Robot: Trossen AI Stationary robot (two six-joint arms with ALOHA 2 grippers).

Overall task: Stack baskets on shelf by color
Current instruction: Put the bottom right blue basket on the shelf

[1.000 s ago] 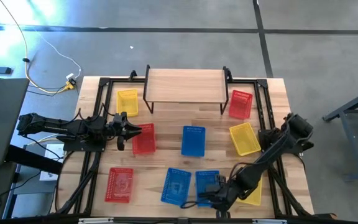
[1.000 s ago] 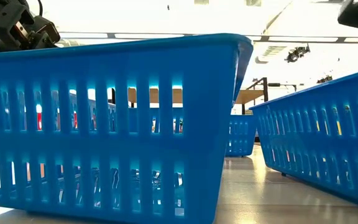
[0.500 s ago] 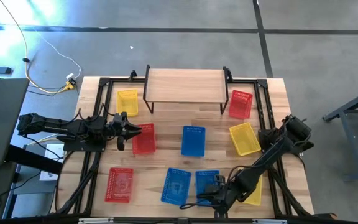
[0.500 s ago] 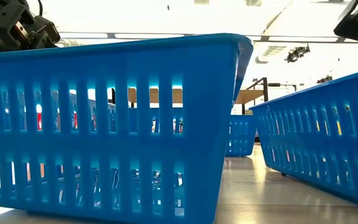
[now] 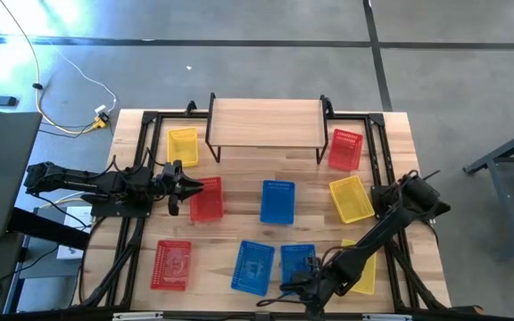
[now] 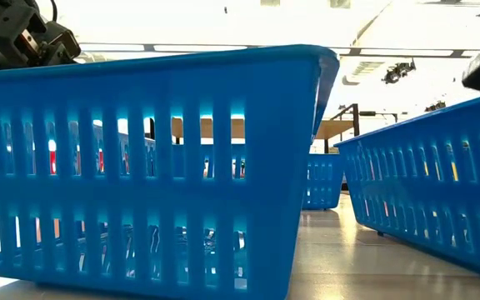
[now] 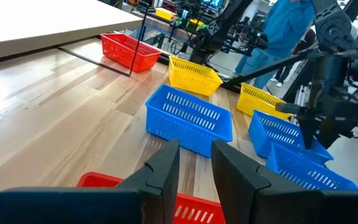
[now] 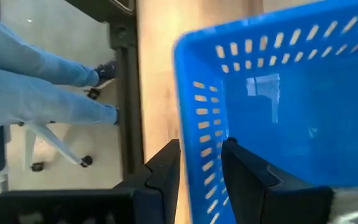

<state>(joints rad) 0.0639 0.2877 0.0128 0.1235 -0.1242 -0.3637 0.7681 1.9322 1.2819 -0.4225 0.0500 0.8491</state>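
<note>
Over blue basket [image 8: 278, 112] rim, right gripper [image 8: 201, 165] straddles wall.

I count three red mesh baskets [image 5: 206, 198], three yellow [image 5: 183, 145] and three blue [image 5: 277, 201], all with slotted walls. Shelf [image 5: 266, 122] top is pale wood on black legs; tabletop [image 5: 239, 230] is striped light wood. Both arms read dark.

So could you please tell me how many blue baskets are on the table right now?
3. One blue basket lies mid-table in front of the shelf; two sit side by side at the near edge, the right gripper over the second. None look hidden.
</note>
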